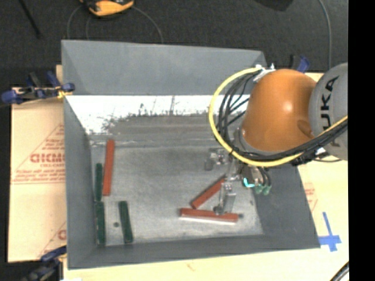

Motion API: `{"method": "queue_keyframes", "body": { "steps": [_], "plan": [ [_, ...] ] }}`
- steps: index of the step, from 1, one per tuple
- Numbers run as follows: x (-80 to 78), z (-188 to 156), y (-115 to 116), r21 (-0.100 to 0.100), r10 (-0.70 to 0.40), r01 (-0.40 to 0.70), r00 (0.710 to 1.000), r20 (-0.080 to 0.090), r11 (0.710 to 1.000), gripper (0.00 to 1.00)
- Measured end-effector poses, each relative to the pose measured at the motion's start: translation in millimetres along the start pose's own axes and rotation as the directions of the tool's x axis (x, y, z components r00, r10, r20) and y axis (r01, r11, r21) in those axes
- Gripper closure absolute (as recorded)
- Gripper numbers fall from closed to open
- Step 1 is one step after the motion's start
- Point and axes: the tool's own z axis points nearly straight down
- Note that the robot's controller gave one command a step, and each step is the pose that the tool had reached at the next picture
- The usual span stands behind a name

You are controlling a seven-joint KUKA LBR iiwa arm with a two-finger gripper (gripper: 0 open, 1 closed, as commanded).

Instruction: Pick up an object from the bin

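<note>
By the left wall of the bin (79, 186) lay a red stick (108, 167) and green sticks (125, 221). Right of centre the hand (225, 202) sat low over two red bars (206, 195), apparently at the grasp; apart or together, I could not tell. Next: clamp one, lift clear. The arm (331, 107) read "UKA".

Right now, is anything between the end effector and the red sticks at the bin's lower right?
Nothing visible: the end effector is right at the tilted red stick and the flat red stick.
</note>
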Motion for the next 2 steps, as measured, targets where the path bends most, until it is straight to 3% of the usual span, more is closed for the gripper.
{"method": "queue_keyframes", "body": {
  "steps": [1,2],
  "plan": [
    [-0.8,-2.9,0.0,0.0,0.0,0.0,1.0,0.006,1.0,0.0],
    [-3.1,45.9,-21.0,0.0,-0.004,0.004,1.0,0.015,1.0,0.0]
  ]
}}
